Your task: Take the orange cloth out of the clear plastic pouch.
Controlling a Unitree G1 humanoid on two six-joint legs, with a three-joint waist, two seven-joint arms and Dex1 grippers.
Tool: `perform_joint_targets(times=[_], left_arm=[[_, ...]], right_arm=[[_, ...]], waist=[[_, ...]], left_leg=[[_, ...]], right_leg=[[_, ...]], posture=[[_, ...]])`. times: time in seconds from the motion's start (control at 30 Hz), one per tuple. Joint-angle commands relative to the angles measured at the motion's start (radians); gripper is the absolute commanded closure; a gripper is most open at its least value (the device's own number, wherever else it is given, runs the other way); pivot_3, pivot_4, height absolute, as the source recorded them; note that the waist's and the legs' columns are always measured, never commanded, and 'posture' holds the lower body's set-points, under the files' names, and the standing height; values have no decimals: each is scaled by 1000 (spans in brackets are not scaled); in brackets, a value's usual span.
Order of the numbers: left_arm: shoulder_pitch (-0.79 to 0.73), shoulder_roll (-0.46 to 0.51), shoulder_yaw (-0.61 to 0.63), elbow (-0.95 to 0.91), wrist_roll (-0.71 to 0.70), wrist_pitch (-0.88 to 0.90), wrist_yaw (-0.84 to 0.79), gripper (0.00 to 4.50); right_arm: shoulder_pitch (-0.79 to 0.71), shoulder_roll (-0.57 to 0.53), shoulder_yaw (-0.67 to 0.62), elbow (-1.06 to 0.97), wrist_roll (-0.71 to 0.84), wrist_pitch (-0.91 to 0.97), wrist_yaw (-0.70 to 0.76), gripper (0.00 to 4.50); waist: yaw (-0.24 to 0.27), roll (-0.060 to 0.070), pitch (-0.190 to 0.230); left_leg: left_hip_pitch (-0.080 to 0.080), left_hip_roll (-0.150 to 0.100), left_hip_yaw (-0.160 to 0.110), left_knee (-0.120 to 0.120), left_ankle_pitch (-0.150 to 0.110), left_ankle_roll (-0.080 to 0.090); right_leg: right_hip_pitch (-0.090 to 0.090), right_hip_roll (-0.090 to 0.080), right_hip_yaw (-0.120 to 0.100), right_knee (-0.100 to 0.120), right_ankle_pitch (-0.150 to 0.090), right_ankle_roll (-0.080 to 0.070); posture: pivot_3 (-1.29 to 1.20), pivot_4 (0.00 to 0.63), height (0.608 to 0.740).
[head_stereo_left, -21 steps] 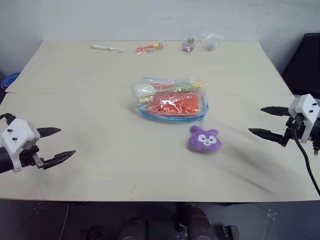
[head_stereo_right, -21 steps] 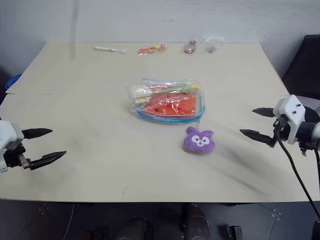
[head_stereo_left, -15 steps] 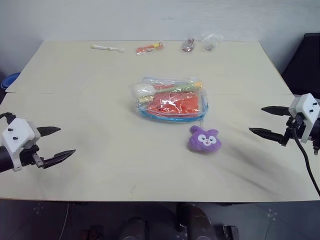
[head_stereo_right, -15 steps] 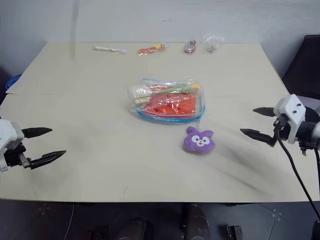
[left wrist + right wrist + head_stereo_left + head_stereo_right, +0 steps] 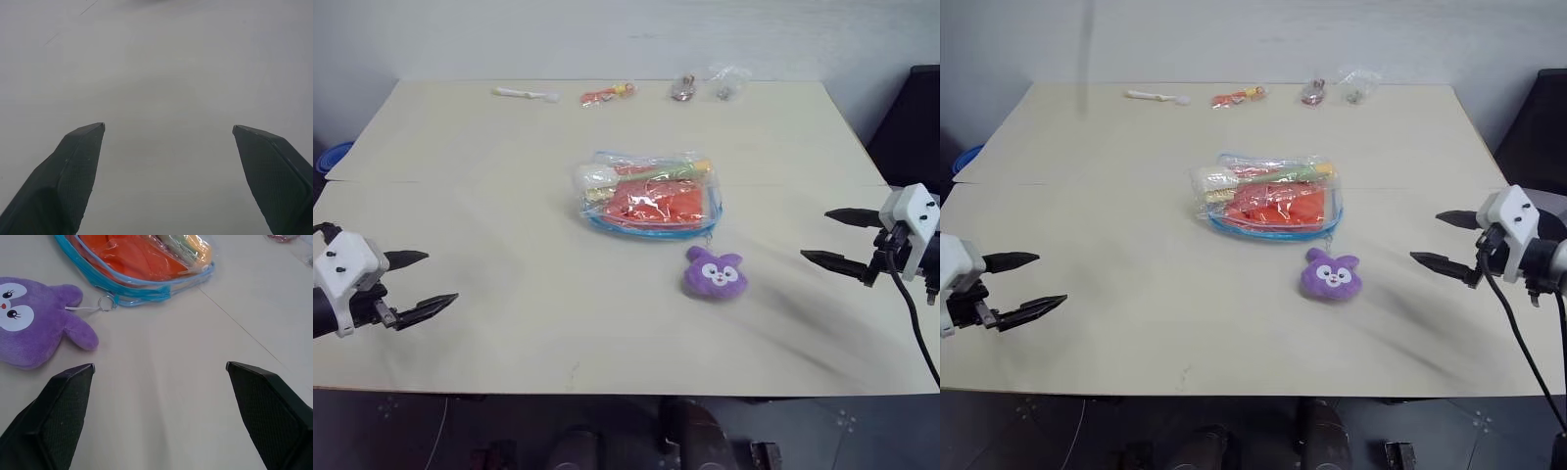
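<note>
No real change over the last moment: left gripper (image 5: 419,281) and right gripper (image 5: 837,237) fingers wide open, empty, well apart from the clear plastic pouch (image 5: 649,194) between them, orange cloth (image 5: 653,202) inside—task not started.

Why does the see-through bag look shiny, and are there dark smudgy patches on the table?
In the left eye view, light glints white off the crinkled clear plastic pouch, partly hiding the orange cloth inside. A soft dark shadow streaks the table near the right hand, and a fainter one spreads beside the left hand. In the right wrist view, the purple plush toy looks crisp.
</note>
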Motion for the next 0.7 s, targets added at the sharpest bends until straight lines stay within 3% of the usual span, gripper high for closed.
perform_joint_targets(times=[0.03, 0.3, 0.37, 0.57, 0.7], left_arm=[[-19, -1, 13, -1, -4, -20, 11, 36], [-29, -8, -1, 9, 3, -34, 16, 36], [-85, -1, -55, 23, 32, -60, 43, 36], [-415, -16, -312, 27, 35, -20, 54, 36], [-681, -77, -505, 142, 87, -33, 4, 36]], right_arm=[[3, -6, -52, -19, 29, 7, 6, 0], [22, -13, -63, -39, 43, 26, 9, 0], [20, -2, -57, -67, 40, 22, -7, 0], [30, 52, -17, -315, 107, 126, -38, 0], [44, 94, 14, -514, 180, 224, -79, 0]], waist=[[0, 0, 0], [0, 0, 0], [3, 0, 0], [7, 0, 0], [6, 0, 0]], left_leg=[[0, 0, 0, 0, 0, 0], [0, 0, 0, 0, 0, 0], [0, 0, 0, 0, 0, 0], [0, -1, 0, 1, 0, 0], [0, -1, 1, 1, 0, 0]], right_leg=[[0, 0, 0, 0, 0, 0], [0, 0, 0, 0, 0, 0], [0, 0, 0, 1, 0, 0], [0, 0, 1, 3, 0, 0], [0, 0, 1, 3, 0, 0]], posture=[[0, 150, 740], [0, 150, 740], [0, 150, 740], [0, 150, 740], [0, 150, 740]])
